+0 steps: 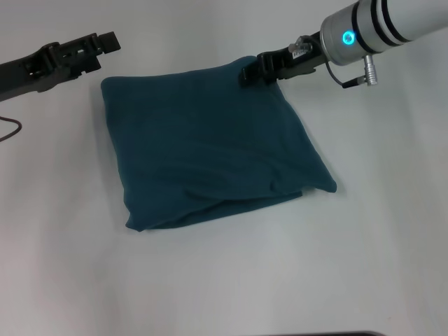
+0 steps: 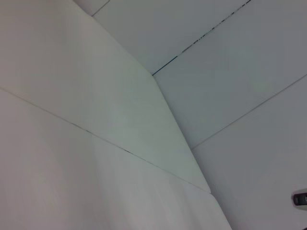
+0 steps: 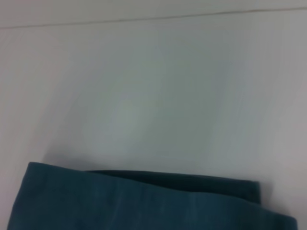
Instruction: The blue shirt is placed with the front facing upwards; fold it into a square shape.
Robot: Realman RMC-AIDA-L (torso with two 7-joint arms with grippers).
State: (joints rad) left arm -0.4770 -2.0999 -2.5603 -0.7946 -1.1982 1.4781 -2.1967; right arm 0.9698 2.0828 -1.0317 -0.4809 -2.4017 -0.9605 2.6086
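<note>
- The blue shirt (image 1: 210, 143) lies on the white bench (image 1: 224, 280), about in the middle. It is already folded into a shape that is nearly a square. No letters show on top.
- The right claw (image 1: 253, 72) is at the far right corner of the shirt and touches the cloth there. I cannot tell if it pinches the cloth or only rests on it.
- The left claw (image 1: 105, 43) is in the air by the far left corner of the shirt, a little apart from it. It holds nothing. I cannot tell how wide it is open.
- The near edge is messy. Layers stick out at the near right corner, and the fold there looks loose.
- If the right claw has a grip on the corner and lifts away, it could drag the top layer and open the fold.
- If it pulls to the side, the whole pile could slide on the smooth bench and go crooked.
- The left claw could bump the far left corner if it drops down, and that would wrinkle the square.
</note>
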